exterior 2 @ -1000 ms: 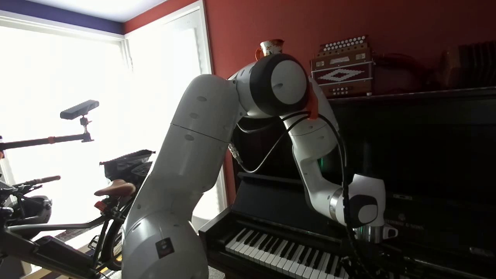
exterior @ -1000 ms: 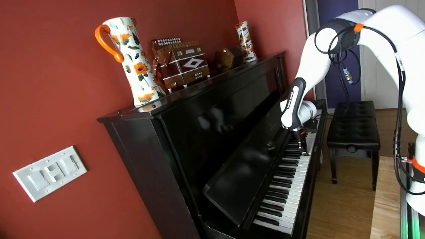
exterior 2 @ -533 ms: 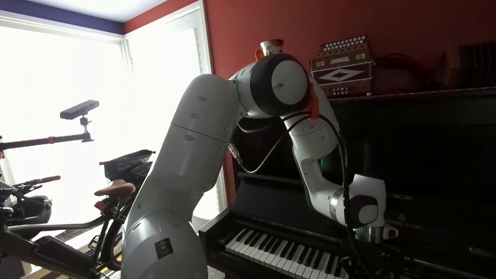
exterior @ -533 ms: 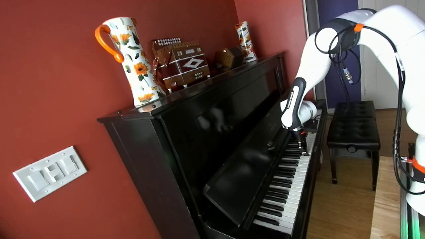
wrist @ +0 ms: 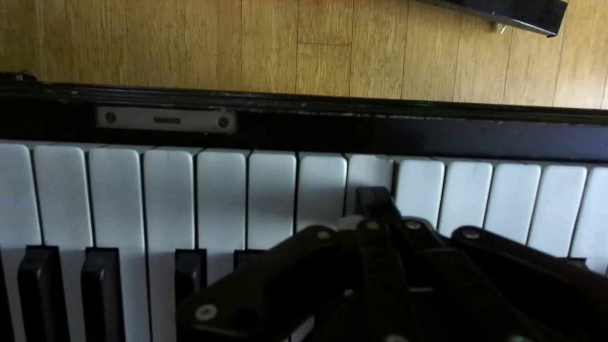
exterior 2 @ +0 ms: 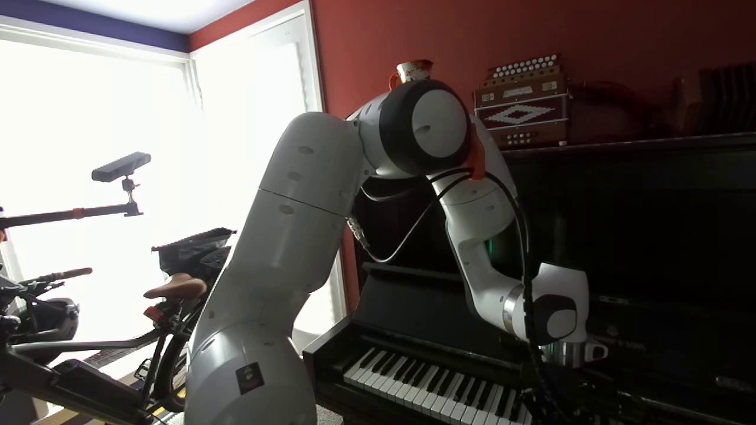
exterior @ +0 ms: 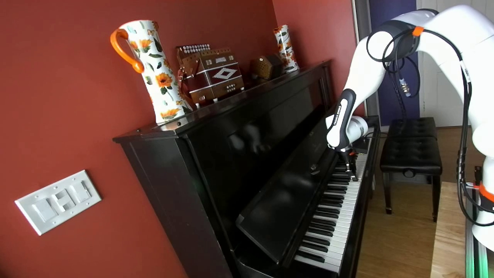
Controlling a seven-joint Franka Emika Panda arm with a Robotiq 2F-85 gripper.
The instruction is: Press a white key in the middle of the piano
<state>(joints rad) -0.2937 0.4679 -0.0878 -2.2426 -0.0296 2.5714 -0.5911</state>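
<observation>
The black upright piano stands along the red wall, and its front also shows in an exterior view. Its row of white and black keys runs under my gripper. In the wrist view my gripper is shut and empty, its dark fingertips together over a white key. The tips point down at the front part of that key. A thin brown strip shows along the key's right edge; I cannot tell whether the tips touch it. In an exterior view the gripper is dark and partly cut off.
On the piano top stand a floral pitcher, an accordion and a floral vase. A black padded bench is beside the keyboard. The piano's black front rail borders the keys. A bicycle is by the window.
In both exterior views the arm and gripper have risen very slightly during the last half second. Before that they were nearly still. The piano has not moved.
</observation>
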